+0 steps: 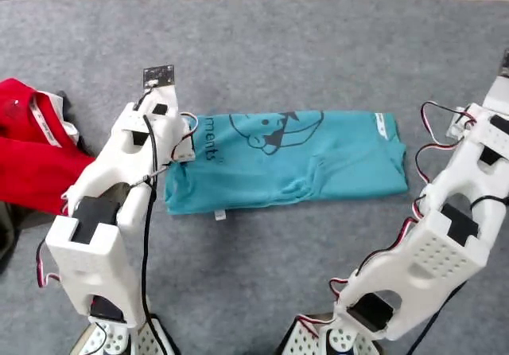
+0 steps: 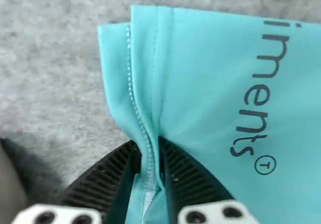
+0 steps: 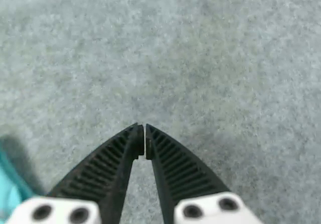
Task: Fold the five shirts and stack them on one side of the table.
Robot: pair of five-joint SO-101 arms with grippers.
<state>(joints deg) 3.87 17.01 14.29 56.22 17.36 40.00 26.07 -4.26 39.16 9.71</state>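
Observation:
A teal shirt (image 1: 294, 164) with a dark print lies folded into a long band across the middle of the grey table (image 1: 318, 44). My left gripper (image 2: 149, 156) is shut on the hemmed edge of the teal shirt (image 2: 210, 83) at its left end, a fold of cloth pinched between the black fingers (image 2: 118, 171). The left arm (image 1: 127, 172) stands over that end in the high view. My right gripper (image 3: 141, 133) is shut with nothing in it, above bare felt beside the shirt's right end. A red shirt (image 1: 32, 148) lies bunched at the table's left edge.
The right arm (image 1: 453, 220) stands at the table's right edge, with red, black and white wires along it. A dark cloth (image 1: 8, 236) lies under the red shirt at the left edge. Grey felt stretches behind and in front of the teal shirt.

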